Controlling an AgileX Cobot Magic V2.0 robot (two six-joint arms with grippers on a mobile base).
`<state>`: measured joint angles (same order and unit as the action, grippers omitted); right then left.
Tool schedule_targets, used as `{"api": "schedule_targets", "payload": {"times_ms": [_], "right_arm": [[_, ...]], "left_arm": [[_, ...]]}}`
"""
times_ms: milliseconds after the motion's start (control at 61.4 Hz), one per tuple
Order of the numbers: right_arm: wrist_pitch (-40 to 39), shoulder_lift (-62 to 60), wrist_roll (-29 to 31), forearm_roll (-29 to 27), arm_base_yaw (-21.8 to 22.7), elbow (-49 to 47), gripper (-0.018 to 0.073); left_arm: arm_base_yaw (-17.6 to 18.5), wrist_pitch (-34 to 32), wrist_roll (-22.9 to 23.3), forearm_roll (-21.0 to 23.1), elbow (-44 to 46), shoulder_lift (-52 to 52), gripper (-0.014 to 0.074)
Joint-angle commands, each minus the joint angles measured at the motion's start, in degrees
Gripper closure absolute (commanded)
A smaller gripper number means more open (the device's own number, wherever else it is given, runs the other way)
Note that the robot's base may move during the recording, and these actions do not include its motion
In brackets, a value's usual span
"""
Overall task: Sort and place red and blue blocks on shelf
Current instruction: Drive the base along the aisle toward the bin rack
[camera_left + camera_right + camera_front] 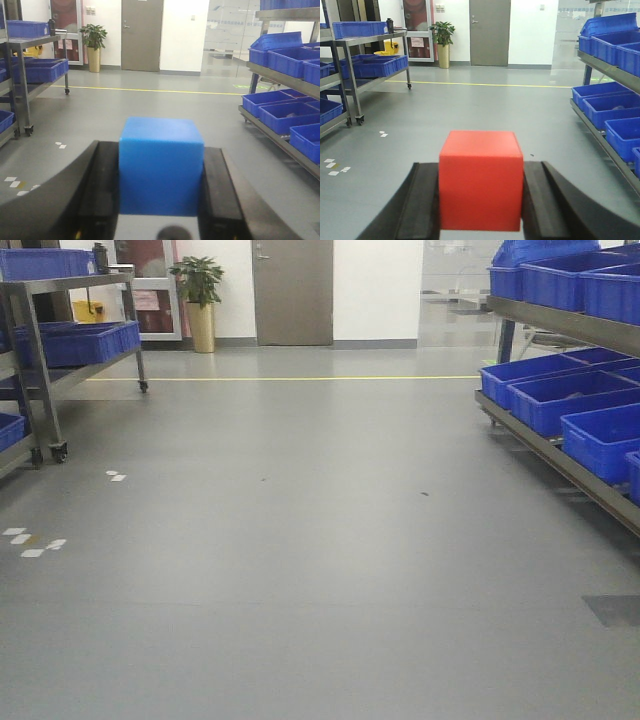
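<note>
Blue matte cube [161, 165] is sitting clenched in left gripper [159, 150]; right gripper [481, 167] is clenching red matte cube [481, 180], facing grey door [489, 32].

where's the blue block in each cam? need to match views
Exterior front: not in it.
Left wrist: lower centre, blue block clamped in the left gripper.
Right wrist: not in it; the right gripper holds the red block.
Shared landmark: potted plant left of the grey door, at the far wall in all three.
</note>
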<state>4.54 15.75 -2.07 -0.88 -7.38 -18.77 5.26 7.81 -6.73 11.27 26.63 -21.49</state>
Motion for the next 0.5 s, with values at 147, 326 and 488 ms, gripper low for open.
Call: {"api": "schedule_targets", "payload": {"times_ms": [147,326,488], "right_arm": [[-5.2,0.5,0.6,0.3,0.3,-1.8,0.0503],[-5.2,0.5,0.6,0.3,0.3,-1.8,0.0503],[-5.2,0.5,0.6,0.3,0.3,-1.8,0.0503]], "left_arm": [[0.0,-5.3,0.0,0.1,1.8,-0.2,0.0475],[0.0,-5.3,0.0,0.1,1.8,-0.2,0.0475],[0.0,-5.3,0.0,0.1,1.8,-0.2,0.0475]]}}
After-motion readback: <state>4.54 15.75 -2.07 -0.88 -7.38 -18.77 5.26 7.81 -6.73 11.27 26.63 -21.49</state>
